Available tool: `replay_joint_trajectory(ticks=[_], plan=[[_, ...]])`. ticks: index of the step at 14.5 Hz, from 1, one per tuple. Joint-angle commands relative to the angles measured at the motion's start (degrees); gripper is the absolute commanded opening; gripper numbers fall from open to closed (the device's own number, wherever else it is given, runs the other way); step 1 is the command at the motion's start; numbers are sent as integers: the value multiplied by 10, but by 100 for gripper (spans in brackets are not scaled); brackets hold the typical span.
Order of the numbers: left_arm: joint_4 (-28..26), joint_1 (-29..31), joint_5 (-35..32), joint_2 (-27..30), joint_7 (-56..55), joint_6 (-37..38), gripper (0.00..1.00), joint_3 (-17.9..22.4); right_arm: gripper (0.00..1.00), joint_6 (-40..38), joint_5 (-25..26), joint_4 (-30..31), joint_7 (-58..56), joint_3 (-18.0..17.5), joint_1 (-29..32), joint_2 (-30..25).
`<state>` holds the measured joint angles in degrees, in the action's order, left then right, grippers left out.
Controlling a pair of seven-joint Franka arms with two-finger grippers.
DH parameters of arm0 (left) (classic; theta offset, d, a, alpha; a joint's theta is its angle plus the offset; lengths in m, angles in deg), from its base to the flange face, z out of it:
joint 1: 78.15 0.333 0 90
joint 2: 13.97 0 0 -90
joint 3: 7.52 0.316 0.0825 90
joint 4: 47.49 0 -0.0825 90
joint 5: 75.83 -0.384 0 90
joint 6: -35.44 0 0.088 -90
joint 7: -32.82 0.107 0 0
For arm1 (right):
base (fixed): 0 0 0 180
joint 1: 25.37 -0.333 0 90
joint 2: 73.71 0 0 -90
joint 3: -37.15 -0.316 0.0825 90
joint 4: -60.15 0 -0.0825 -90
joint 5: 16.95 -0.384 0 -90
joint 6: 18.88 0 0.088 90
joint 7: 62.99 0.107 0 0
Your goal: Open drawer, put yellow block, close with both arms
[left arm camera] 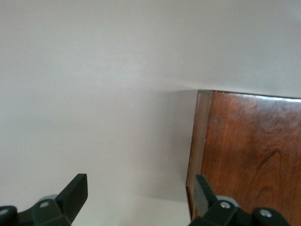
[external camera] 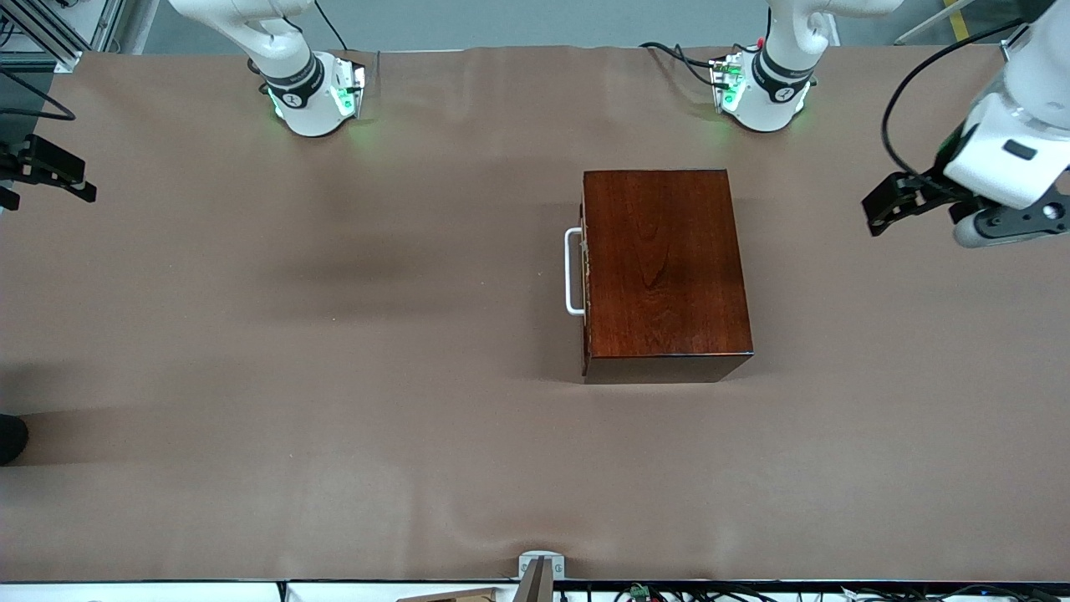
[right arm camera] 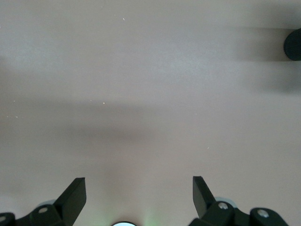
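Observation:
The dark mahogany box (external camera: 664,267) stands mid-table, somewhat toward the left arm's end. Its drawer (external camera: 586,276) is shut, and the white bar handle (external camera: 573,272) faces the right arm's end. The yellow block is out of view. My left gripper (external camera: 873,213) hangs open over the table at the left arm's end, apart from the box. The left wrist view shows the left gripper (left arm camera: 140,188) with nothing between its fingers and a corner of the box (left arm camera: 249,155) beside one fingertip. My right gripper (external camera: 50,188) hangs open at the right arm's end; the right gripper (right arm camera: 139,190) has only bare brown table below it.
A dark round object (external camera: 10,436) sits at the table's edge at the right arm's end, and the dark round object (right arm camera: 294,44) also shows in the right wrist view. A small metal bracket (external camera: 541,568) sits on the table's edge nearest the front camera. The tabletop is smooth and brown.

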<state>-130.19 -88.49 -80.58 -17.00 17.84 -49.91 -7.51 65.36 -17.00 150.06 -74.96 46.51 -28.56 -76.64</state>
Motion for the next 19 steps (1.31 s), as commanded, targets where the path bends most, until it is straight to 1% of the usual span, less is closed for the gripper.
replay_joint_trajectory(ticks=[1, 4, 6, 9, 12, 19], plan=[[-65, 44, 27, 53, 34, -7, 100, -25, 100, -1, -7, 10, -6, -1, 3, -8], [-105, 88, 38, 88, 45, -7, 100, -62, 100, -1, -7, 11, -6, -1, 3, -8], [-120, 119, 50, 103, 46, -10, 100, -90, 100, -1, -7, 11, -6, -1, 2, -8], [-114, 123, 52, 106, 48, -9, 100, -92, 100, -1, -7, 11, -6, -1, 3, -8], [-84, 122, 53, 95, 55, -7, 100, -89, 100, -1, -7, 11, -6, -1, 2, -9], [-84, 122, 50, 94, 65, -5, 100, -87, 100, -2, -7, 12, -6, -1, 1, -8]])
